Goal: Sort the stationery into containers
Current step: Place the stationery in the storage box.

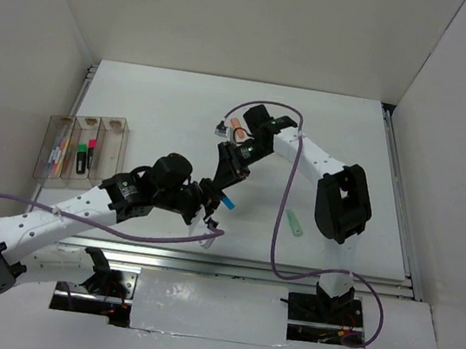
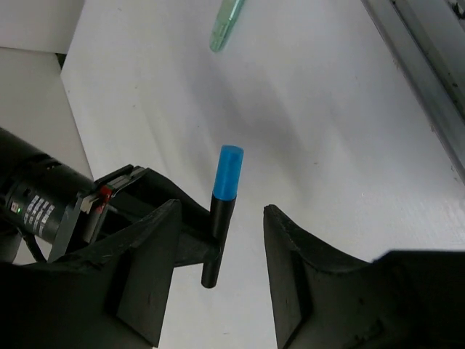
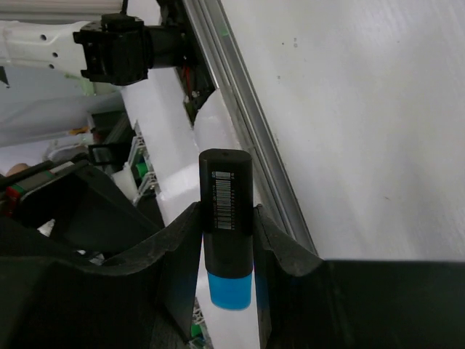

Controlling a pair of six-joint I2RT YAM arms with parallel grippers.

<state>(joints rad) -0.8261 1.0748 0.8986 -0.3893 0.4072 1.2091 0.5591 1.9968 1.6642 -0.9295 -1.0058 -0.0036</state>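
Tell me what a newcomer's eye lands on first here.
Mid-table, the two arms meet over a blue-black highlighter: the right arm's fingers clamp it, and the left arm's fingers stand open on either side of it. A mint green highlighter lies alone to the right, and the three bins sit at the far left.

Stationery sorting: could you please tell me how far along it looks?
Done: pens and two highlighters lie in the containers. In hand: the right gripper clamps the blue-black highlighter, with the left gripper open around it, not touching. Left: binning that one, the mint green highlighter on the table, and seemingly an orange piece by the right arm.
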